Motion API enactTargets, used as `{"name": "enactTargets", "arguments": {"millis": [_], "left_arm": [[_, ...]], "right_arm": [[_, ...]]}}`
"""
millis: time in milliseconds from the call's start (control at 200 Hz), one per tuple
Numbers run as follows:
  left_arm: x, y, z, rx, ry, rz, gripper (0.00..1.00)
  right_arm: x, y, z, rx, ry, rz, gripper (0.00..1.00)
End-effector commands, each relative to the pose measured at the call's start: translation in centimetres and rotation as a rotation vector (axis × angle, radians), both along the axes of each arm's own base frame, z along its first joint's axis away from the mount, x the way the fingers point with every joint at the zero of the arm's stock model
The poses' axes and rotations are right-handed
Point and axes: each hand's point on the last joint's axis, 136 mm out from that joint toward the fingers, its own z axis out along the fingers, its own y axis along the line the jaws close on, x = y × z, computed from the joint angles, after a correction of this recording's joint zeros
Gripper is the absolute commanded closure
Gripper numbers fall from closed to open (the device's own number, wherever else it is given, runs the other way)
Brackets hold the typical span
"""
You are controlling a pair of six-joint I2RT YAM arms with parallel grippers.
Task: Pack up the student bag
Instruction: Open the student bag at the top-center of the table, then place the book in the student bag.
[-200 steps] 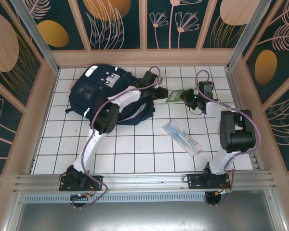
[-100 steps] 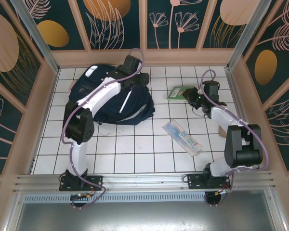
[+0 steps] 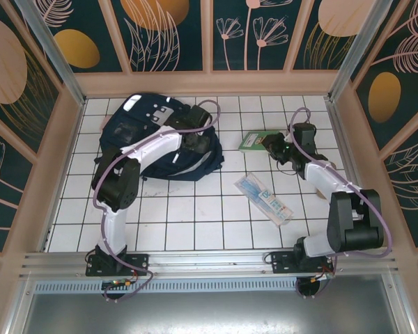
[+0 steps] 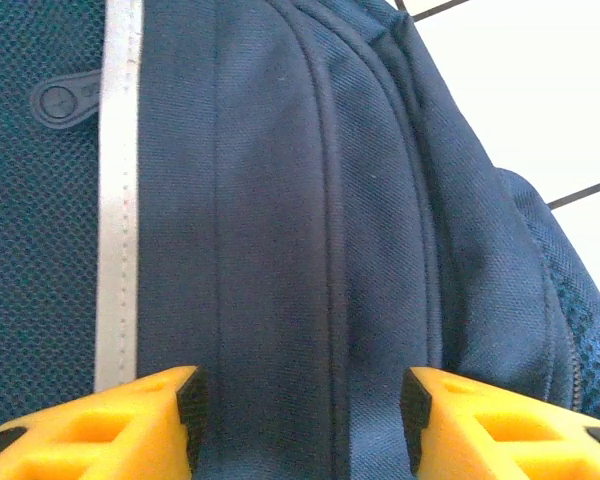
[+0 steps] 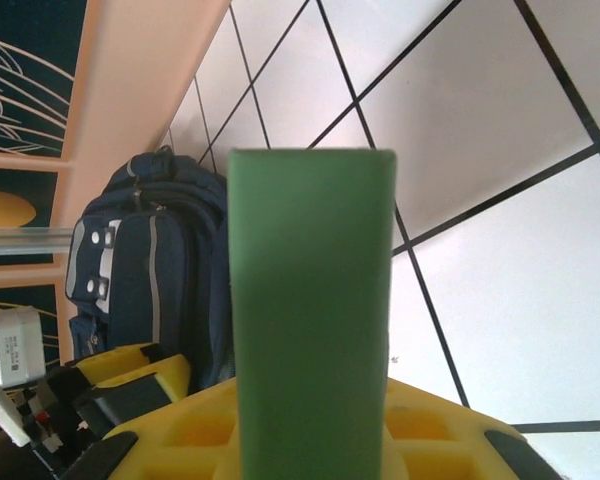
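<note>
From above, my left pincer [image 3: 197, 141] blurs into the large dark navy fabric backpack [image 3: 143, 132] at the far left of the white tiled table [image 3: 195, 209]. Its wrist view shows jaws apart, fabric just beneath. Half a second ago it reached farther back. My right pincer [image 3: 273, 144] stays clamped on a thin green book [image 3: 253, 139], apart from the backpack.

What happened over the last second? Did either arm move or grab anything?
The left gripper swung left, away from the green book, and now hangs open over the student bag. The right gripper kept its hold on the book and barely shifted. The bag and the clear plastic packet stayed put.
</note>
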Motion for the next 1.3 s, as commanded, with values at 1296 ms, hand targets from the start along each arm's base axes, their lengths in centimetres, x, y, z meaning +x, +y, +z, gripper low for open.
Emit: {"name": "enactTargets", "arguments": {"millis": [1296], "left_arm": [[4.5, 9.5, 29.3, -0.585, -0.393, 0.221, 1.00]], "right_arm": [[6.2, 29.0, 6.3, 0.515, -0.254, 0.416, 1.00]]}}
